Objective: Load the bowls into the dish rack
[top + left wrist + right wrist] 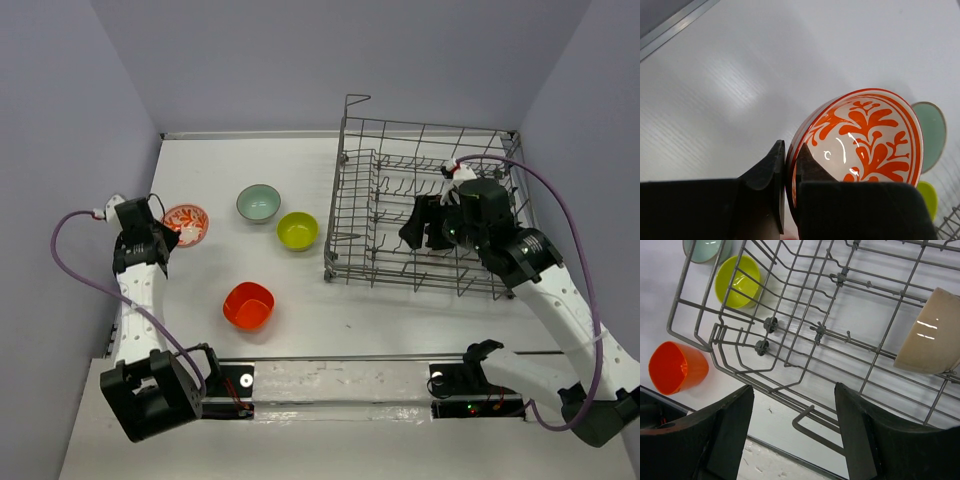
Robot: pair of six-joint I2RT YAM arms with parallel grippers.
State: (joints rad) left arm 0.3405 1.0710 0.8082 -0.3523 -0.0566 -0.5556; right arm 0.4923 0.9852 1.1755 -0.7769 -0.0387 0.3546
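Observation:
The white bowl with red patterning (865, 140) is in the air over the table's left (187, 222), and my left gripper (790, 150) is shut on its near rim, one finger inside and one outside. On the table between it and the rack are a teal bowl (259, 203), a lime-yellow bowl (298, 231) and an orange-red bowl (248, 305). The grey wire dish rack (430, 128) stands at the right. My right gripper (794, 390) hangs open over the rack's near side (425, 228), holding nothing. A cream bowl (930, 332) rests on its side among the rack's tines (770, 324).
Grey walls close in the table at the left, back and right. A metal rail (330, 375) runs along the near edge between the arm bases. The rack's tall wire side (335, 235) faces the loose bowls.

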